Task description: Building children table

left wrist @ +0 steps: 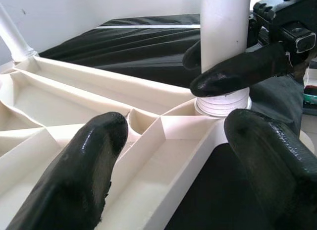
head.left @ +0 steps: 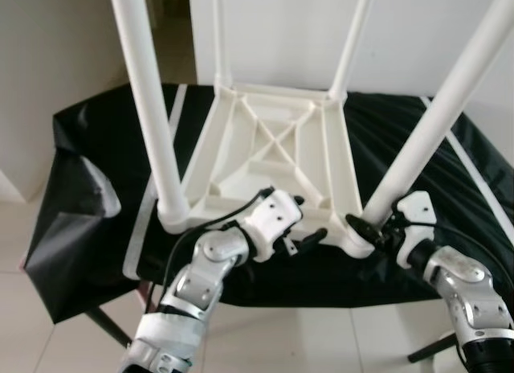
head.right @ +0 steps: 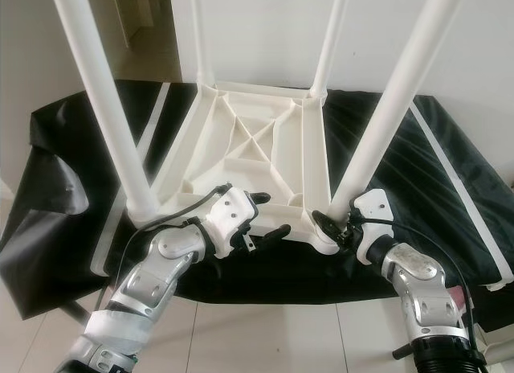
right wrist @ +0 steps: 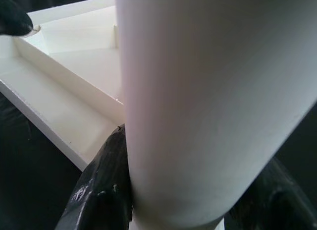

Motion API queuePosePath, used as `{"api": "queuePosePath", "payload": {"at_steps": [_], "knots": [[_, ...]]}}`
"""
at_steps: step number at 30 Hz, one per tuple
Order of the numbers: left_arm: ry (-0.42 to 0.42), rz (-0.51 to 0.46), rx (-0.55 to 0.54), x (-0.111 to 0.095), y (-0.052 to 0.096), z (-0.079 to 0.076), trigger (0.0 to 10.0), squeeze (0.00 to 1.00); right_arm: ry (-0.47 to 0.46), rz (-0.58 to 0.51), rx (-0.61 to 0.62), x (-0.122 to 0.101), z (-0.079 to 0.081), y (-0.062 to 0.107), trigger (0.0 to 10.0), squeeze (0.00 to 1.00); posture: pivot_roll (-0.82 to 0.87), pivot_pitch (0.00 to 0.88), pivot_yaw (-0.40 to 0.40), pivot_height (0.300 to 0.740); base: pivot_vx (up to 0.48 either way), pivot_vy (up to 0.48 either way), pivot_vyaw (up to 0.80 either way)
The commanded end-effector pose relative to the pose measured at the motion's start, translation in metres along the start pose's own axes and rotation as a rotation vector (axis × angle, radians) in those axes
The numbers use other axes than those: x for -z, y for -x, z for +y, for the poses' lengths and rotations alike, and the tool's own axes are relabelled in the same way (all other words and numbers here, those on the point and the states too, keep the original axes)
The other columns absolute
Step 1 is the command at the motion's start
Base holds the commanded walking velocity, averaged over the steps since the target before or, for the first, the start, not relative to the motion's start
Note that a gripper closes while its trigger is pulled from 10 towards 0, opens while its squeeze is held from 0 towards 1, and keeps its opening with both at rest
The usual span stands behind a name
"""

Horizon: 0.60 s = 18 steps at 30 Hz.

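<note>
On the bench [head.left: 96, 124], which is draped in black sheeting with pale stripes, a white plastic children's table [head.left: 273, 152] lies upside down, its ribbed underside facing up and four white legs standing out of the corner sockets. At the near edge, the left gripper [head.left: 309, 220] reaches over the frame's front rail; its jaws stand well apart, one black finger [left wrist: 74, 175] resting over the ribbed compartments and the other outside the rail, with nothing held between them. Just beside it, at the near right corner, the right gripper [head.left: 371, 228] has its jaws closed around the base of the near right leg [head.left: 434, 116], close above the socket collar; the right wrist view shows black fingers [right wrist: 101, 190] pressed against both sides of that white tube. The near left leg [head.left: 152, 108] stands apart from both grippers. No brand, label or writing can be read on any part.
</note>
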<state>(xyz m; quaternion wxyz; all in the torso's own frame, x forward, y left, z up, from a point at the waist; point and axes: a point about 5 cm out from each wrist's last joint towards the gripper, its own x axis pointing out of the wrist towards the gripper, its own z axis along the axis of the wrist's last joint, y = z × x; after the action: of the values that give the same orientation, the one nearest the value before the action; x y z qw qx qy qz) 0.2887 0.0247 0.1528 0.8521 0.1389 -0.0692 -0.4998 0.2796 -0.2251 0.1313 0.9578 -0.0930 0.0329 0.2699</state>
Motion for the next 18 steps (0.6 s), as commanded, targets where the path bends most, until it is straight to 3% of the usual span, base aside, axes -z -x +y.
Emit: {"api": "queuePosePath", "payload": {"at_steps": [1,6,7,9,10,14,18], "knots": [[-0.007,0.004,-0.119,-0.002,0.002,0.007,10.0,0.0,-0.002,0.062,-0.029,0.013,0.001,0.006,0.0,0.0,-0.01,0.0,-0.051,0.74,0.0,0.0,0.0],[-0.009,0.001,-0.116,-0.002,0.001,0.006,10.0,0.0,-0.012,0.074,-0.03,0.017,0.001,0.01,0.0,0.0,-0.02,0.0,-0.047,0.74,0.0,0.0,0.0],[-0.012,-0.002,-0.114,-0.003,0.001,0.006,10.0,0.0,-0.02,0.075,-0.021,0.017,0.002,0.011,3.1,0.0,-0.02,0.0,-0.045,0.74,0.0,0.0,0.0],[-0.015,-0.003,-0.113,-0.003,0.0,0.006,10.0,0.0,-0.024,0.075,-0.015,0.018,0.002,0.011,3.1,0.0,-0.02,0.0,-0.045,0.74,0.0,0.0,0.0],[-0.023,-0.01,-0.112,-0.004,0.0,0.007,10.0,0.0,-0.064,0.022,0.046,0.014,0.004,0.009,10.0,0.0,-0.03,0.0,-0.041,0.74,0.0,0.0,0.0],[-0.035,-0.019,-0.112,-0.005,-0.001,0.007,10.0,0.0,-0.117,-0.04,0.121,0.011,0.009,0.007,10.0,0.0,-0.03,0.0,-0.04,0.74,0.0,0.0,0.0],[-0.034,-0.022,-0.112,-0.005,-0.001,0.007,10.0,0.0,-0.103,-0.017,0.188,0.014,0.016,0.004,10.0,0.0,-0.04,0.0,-0.038,0.74,0.0,0.0,0.0]]}}
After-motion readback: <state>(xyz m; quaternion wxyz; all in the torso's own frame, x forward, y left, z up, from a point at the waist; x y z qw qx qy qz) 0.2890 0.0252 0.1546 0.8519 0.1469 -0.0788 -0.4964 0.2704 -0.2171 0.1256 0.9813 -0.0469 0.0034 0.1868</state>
